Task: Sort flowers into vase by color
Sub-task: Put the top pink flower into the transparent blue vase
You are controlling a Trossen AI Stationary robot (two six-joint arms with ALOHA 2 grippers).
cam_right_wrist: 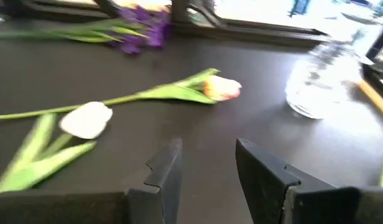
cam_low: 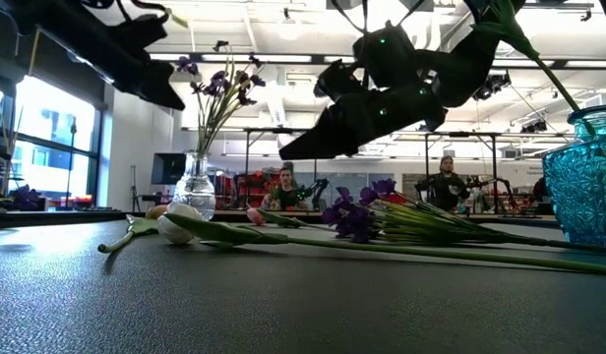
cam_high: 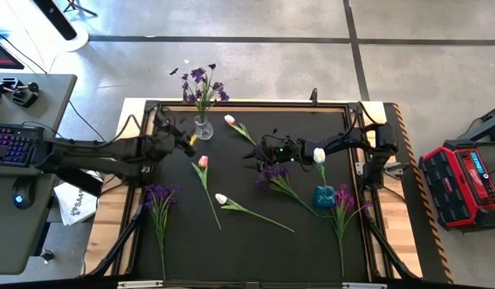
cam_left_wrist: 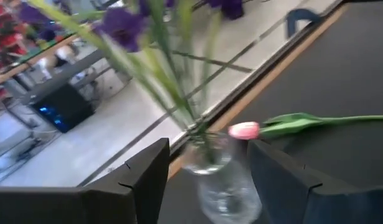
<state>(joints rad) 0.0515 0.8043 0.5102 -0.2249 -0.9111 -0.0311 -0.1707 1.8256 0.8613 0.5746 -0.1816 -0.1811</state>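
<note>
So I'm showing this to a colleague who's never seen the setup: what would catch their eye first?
Probably the clear vase of purple sprays at the mat's far edge, with the left pincer open right beside it. Next, the teal vase holding a white tulip on the right, amid loose flowers scattered across the black mat.

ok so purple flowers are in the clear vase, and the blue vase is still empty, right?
Not quite. The purple flowers are in the clear vase, but the blue vase is not empty: it holds a white tulip, its stem running down into the vase. The high view shows it.
</note>
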